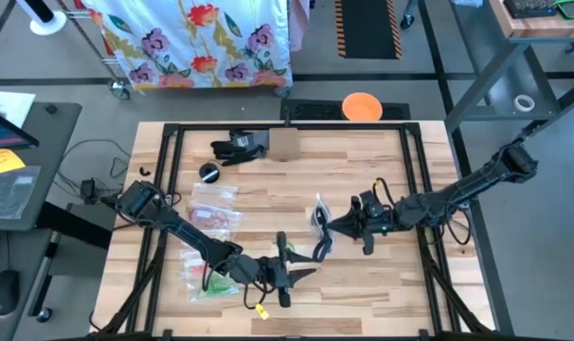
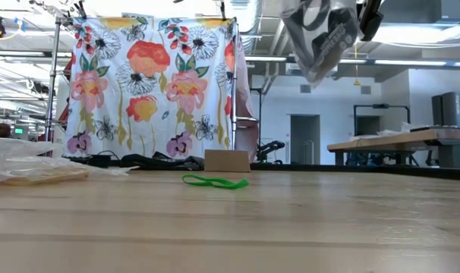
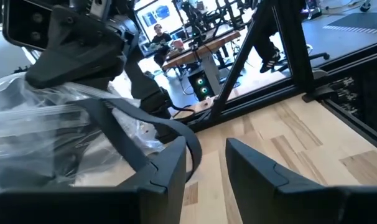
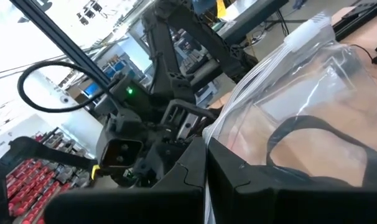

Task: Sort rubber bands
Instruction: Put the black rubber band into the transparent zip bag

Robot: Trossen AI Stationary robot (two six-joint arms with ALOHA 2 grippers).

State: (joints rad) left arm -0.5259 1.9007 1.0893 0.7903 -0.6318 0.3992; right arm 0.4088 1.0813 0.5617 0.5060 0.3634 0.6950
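My right gripper (image 1: 336, 224) is shut on a clear zip bag (image 1: 321, 218), which is lifted off the table and shows at the top of the low view (image 2: 321, 34). A black rubber band (image 4: 313, 134) shows through the bag's wall. My left gripper (image 1: 299, 260) stands just near of the bag with its fingers apart (image 3: 207, 168). A black band (image 3: 145, 121) runs from the bag around one of its fingers. A green rubber band (image 2: 215, 182) lies flat on the table. My left gripper is open. The black band's loop end (image 3: 191, 149) is hooked around the tip of one finger (image 3: 170, 165), on its inner side. From there the band runs up toward the bag, clear of the table. My right gripper pinches the clear bag's edge (image 4: 223, 134) between its two fingers, beside the white zip strip. It comes level from the table's right side. The bag is lifted clear and hangs by the fingers.
Two more clear bags holding coloured bands lie at the left (image 1: 216, 213) (image 1: 206, 275). A small cardboard box (image 1: 285, 142), a dark bundle (image 1: 238, 147) and a round black thing (image 1: 209, 172) lie at the far edge. Bare wood lies to the right.
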